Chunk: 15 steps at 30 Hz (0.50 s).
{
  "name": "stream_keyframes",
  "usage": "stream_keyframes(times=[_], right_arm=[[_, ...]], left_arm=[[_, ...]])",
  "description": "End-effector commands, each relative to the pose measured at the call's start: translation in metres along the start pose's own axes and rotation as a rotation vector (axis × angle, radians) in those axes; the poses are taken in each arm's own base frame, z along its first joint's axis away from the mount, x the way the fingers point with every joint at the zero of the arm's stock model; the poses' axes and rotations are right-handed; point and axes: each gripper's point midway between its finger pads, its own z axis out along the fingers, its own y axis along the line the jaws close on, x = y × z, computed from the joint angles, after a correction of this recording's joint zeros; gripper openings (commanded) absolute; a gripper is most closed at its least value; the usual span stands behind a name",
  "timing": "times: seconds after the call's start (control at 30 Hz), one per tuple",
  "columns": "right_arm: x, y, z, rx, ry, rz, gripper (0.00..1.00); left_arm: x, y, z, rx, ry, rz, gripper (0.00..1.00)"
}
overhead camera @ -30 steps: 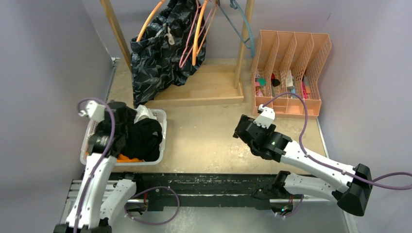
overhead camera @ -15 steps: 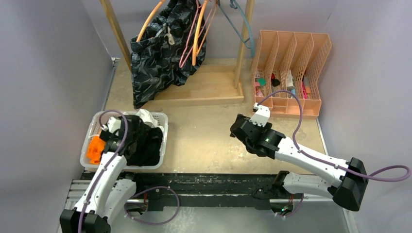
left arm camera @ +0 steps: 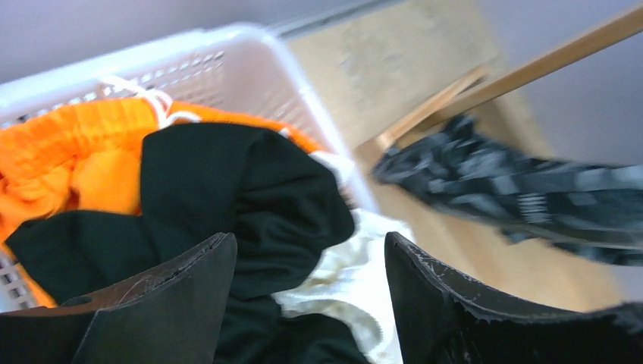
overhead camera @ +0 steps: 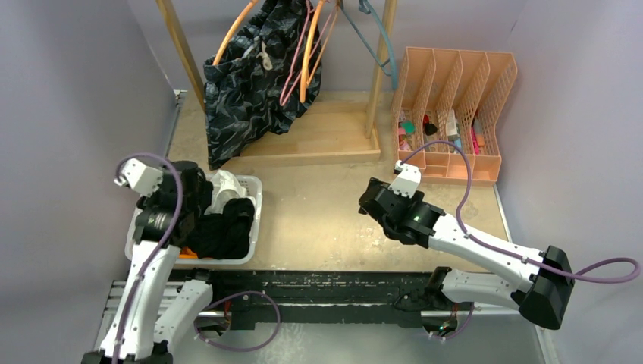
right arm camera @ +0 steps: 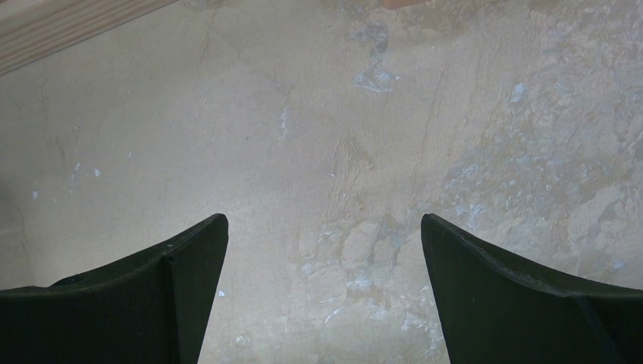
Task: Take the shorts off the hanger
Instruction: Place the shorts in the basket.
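Observation:
The black-grey camo shorts (overhead camera: 250, 83) hang from a hanger (overhead camera: 311, 53) on the wooden rack at the back. A white basket (overhead camera: 254, 189) at the left holds the black shorts (overhead camera: 227, 227), the white shorts (overhead camera: 224, 184) and a sliver of the orange shorts (overhead camera: 186, 252). My left gripper (overhead camera: 199, 199) hovers open over this pile. In the left wrist view its fingers (left arm camera: 311, 265) straddle black shorts (left arm camera: 243, 189) and white shorts (left arm camera: 349, 273) without pinching them; orange shorts (left arm camera: 76, 152) lie left, camo shorts (left arm camera: 515, 197) behind. My right gripper (overhead camera: 371, 201) is open and empty (right arm camera: 324, 243) over the bare table.
A peach file rack (overhead camera: 455, 106) with small items stands at the back right. The wooden rack's base board (overhead camera: 318, 140) and upright posts (overhead camera: 379, 68) sit at the back centre, with a teal hanger (overhead camera: 379, 45) on the rail. Grey walls close in on both sides.
My left arm dipped toward the basket's near side, baring the orange shorts, then swung back up and left over the pile. The right arm shifted slightly left, then held still.

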Motion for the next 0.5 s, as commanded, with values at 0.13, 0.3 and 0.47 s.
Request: stream_keyframes(times=[0.13,0.3,0.47], right_arm=[[-0.015,-0.002,-0.006,0.006,-0.037,0.035,0.98],[-0.013,-0.004,-0.008,-0.011,-0.030,0.053,0.98],[-0.014,-0.006,-0.009,-0.010,-0.038,0.055,0.98]], left_arm=[[0.152,0.071,0.025,-0.209,0.401,0.005,0.69],[0.176,0.093,0.024,-0.242,0.430,-0.089,0.68],[0.093,0.038,0.015,-0.058,0.233,-0.083,0.68]])
